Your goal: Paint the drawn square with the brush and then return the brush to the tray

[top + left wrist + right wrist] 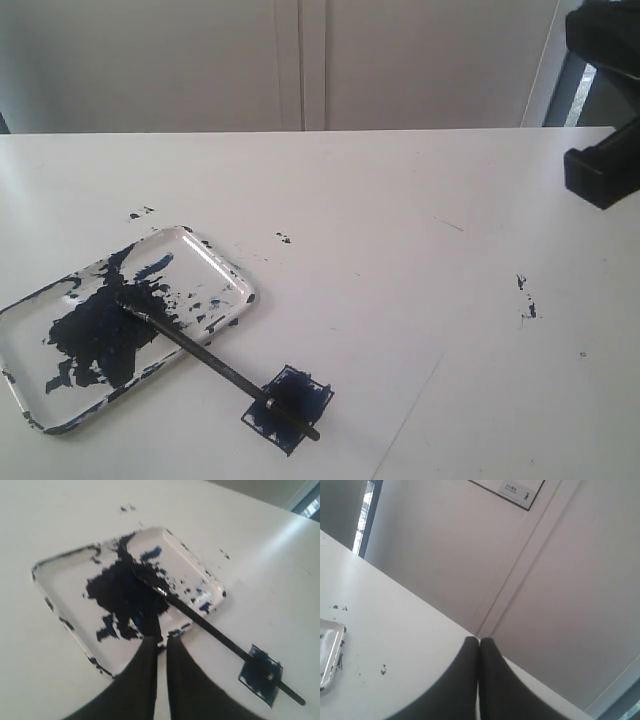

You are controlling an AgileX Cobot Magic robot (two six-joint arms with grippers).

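The tray, clear plastic with a big dark blue blotch, lies at the front left of the white table. The brush rests with its bristles in the blotch; its black handle runs out over the tray rim, and its end lies across the drawn square, which is filled dark blue. In the left wrist view my left gripper hovers over the tray's near rim, its jaws a narrow gap apart and empty, the brush and square off to one side. My right gripper is shut and empty, far from them.
The right arm hangs above the table's far right corner. Small dark paint specks dot the table beyond the tray and at the right. A pale wall rises behind the table's far edge. A corner of the tray shows in the right wrist view.
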